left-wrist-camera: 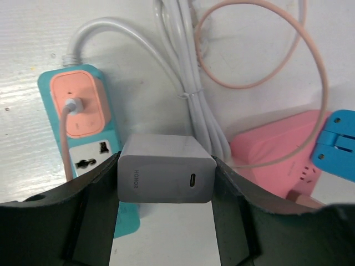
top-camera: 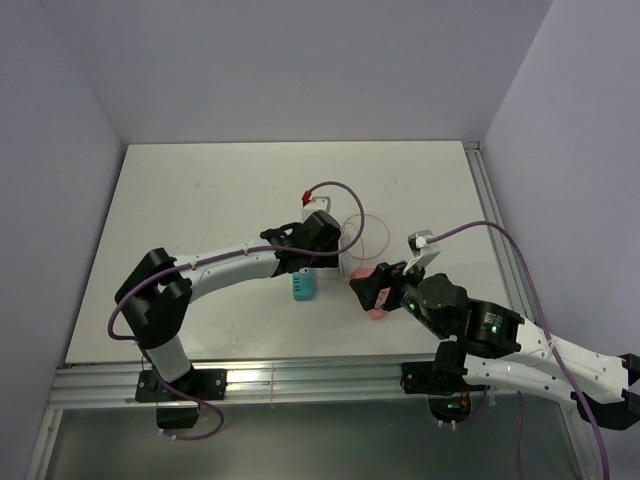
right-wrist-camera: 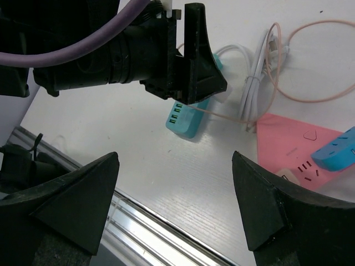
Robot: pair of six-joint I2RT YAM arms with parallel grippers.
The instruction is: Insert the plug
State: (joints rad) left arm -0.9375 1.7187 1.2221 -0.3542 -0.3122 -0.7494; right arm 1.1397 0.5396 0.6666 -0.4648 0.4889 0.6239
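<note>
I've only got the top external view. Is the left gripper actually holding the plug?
Observer: Yes. The left wrist view shows the left gripper shut on a grey HONOR charger.
Operator: Is the teal power strip socket free?
Observer: Its socket looks empty; a cable is plugged into a peach charger sitting in the strip.
Operator: And the right gripper?
Observer: Open and empty in the right wrist view.

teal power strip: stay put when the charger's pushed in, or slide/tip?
Probably slides if pushed off-axis: the teal power strip lies loose on the smooth table, nothing visibly holding it. Unlikely to tip: it lies flat and low. Its white cord and the plugged-in pink cable may drag slightly.
</note>
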